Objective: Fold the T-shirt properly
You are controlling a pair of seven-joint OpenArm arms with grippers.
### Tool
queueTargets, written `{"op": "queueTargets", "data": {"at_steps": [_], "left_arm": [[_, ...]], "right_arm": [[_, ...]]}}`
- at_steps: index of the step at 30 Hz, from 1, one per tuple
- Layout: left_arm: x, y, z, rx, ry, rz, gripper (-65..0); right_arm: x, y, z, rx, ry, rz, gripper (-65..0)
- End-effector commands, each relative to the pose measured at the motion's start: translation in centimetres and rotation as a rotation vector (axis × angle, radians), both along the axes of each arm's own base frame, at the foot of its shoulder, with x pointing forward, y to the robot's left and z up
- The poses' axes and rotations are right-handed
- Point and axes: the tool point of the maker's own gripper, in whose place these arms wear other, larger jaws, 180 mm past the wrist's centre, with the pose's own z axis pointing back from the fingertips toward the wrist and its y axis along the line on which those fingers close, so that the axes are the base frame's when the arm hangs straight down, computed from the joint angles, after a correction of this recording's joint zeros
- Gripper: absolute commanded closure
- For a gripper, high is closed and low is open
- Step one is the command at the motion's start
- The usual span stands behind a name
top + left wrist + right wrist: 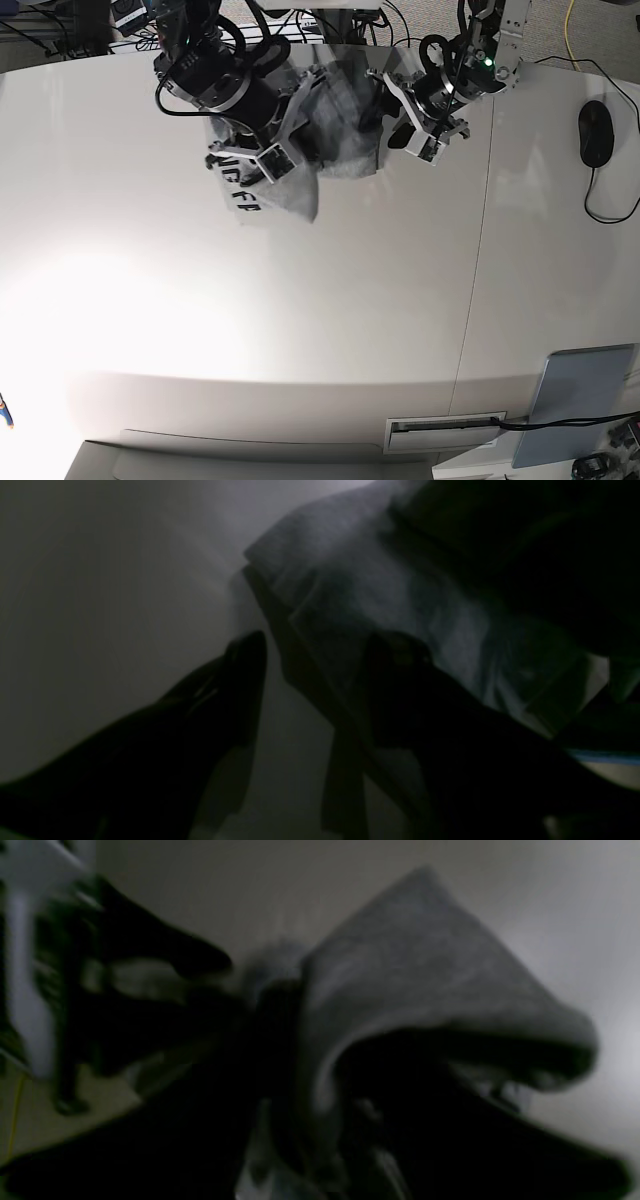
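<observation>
The grey T-shirt (335, 135) lies bunched at the far middle of the white table (320, 320), with black lettering (240, 188) showing on its left flap. My right gripper (268, 160) is held high over the shirt's left part. In the blurred right wrist view its jaws (320, 1030) stand apart, and a fold of the T-shirt (425, 965) is draped over one finger. My left gripper (405, 125) hovers at the shirt's right edge. In the left wrist view it (320, 650) is open, with a hemmed edge of the T-shirt (360, 580) lying just beyond and partly between its fingers (245, 655), which do not pinch it.
A black computer mouse (594, 132) with its cable lies at the far right. A grey pad (575, 405) rests at the near right corner. The arm bases and cables crowd the table's back edge (330, 15). A seam (478, 270) runs down the tabletop.
</observation>
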Motion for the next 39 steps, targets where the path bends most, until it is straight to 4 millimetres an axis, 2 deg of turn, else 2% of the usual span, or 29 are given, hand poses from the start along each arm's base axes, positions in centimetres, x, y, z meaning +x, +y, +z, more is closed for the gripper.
{"op": "queueTargets", "data": {"at_steps": [1,2,6,8,12,15,19,22,24,28,32,35,39], "left_arm": [[0.4,-0.2,0.8,-0.020,-0.029,-0.006,-33.5],[0.4,-0.2,0.8,-0.020,-0.029,-0.005,-33.5],[0.4,0.1,0.8,-0.010,-0.031,-0.009,-33.5],[0.3,0.7,0.5,0.026,-0.034,-0.021,-33.5],[0.3,2.4,0.0,0.097,-0.038,-0.039,-33.5],[0.7,3.6,0.2,0.133,-0.045,-0.016,-33.5],[1.8,5.1,1.5,0.166,-0.089,0.021,-33.5],[3.0,6.0,3.7,0.167,-0.154,0.047,-33.5],[3.4,5.4,5.6,0.147,-0.209,0.020,-33.4],[3.0,2.2,9.3,0.050,-0.302,-0.074,-33.5],[2.5,-1.8,11.2,-0.039,-0.332,-0.121,-33.5],[2.0,-5.5,11.4,-0.076,-0.316,-0.188,-33.5],[1.5,-9.8,12.2,-0.103,-0.311,-0.229,-33.5]], "right_arm": [[0.1,1.0,1.6,0.070,-0.038,0.024,-26.1],[-0.2,1.6,1.9,0.111,-0.031,0.044,-28.4],[-2.0,4.1,3.8,0.284,0.004,0.160,-28.8],[-2.5,4.7,4.5,0.335,0.010,0.188,-28.8],[-2.2,4.5,4.5,0.330,0.001,0.182,-28.8],[-1.2,3.0,3.8,0.270,-0.017,0.132,-28.8],[0.9,-0.9,3.0,0.182,-0.043,0.007,-28.7],[2.6,-5.5,2.5,0.118,-0.056,-0.140,-28.7],[3.3,-9.1,2.3,0.069,-0.061,-0.240,-28.7],[3.4,-16.5,1.8,-0.083,-0.051,-0.415,-28.7],[2.6,-22.6,2.1,-0.220,-0.046,-0.549,-28.7],[1.8,-25.7,2.6,-0.281,-0.045,-0.615,-28.7],[0.8,-27.6,2.7,-0.331,-0.032,-0.643,-28.7]]}}
